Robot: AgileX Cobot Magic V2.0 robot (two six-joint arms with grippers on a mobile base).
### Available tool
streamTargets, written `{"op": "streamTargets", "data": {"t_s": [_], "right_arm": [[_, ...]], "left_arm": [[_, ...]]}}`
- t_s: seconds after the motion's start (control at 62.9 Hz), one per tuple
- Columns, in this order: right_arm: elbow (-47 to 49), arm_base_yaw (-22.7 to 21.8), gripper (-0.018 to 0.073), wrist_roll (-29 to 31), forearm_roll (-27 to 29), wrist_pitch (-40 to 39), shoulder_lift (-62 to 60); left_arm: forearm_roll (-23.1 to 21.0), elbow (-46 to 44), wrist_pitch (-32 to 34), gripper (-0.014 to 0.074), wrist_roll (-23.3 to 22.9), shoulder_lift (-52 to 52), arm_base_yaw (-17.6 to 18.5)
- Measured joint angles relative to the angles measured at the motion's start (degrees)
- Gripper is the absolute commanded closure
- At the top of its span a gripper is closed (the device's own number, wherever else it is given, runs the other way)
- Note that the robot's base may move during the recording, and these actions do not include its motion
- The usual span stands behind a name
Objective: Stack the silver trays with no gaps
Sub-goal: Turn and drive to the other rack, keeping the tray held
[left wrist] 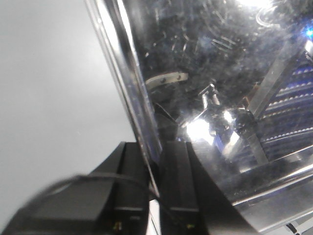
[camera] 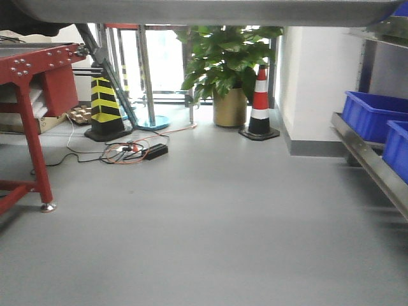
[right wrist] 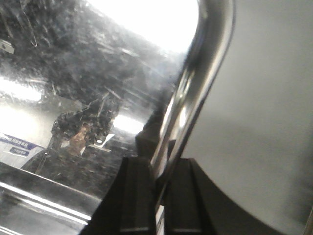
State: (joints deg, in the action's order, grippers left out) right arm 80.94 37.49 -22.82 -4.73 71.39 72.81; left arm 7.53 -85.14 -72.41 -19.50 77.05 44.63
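At the left rim of the silver tray (left wrist: pixel 220 73), my left hand (left wrist: pixel 152 154) is pinched tight on the thin edge. My right hand (right wrist: pixel 160 169) is pinched tight on the tray's right rim. A gray surface (left wrist: pixel 49 98) shows beside the tray.

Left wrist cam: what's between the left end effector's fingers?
The silver tray rim, clamped between the left end effector fingers. Seen in left wrist view.
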Motion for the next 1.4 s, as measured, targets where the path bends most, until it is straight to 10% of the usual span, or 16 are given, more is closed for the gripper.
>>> {"op": "streamTargets", "data": {"t_s": [1.399], "right_arm": [[0.00,0.00,0.0503,0.00,-0.10,0.00,0.00]], "left_arm": [[-0.19,0.00,0.00,0.0645,0.00,0.00,0.00]]}}
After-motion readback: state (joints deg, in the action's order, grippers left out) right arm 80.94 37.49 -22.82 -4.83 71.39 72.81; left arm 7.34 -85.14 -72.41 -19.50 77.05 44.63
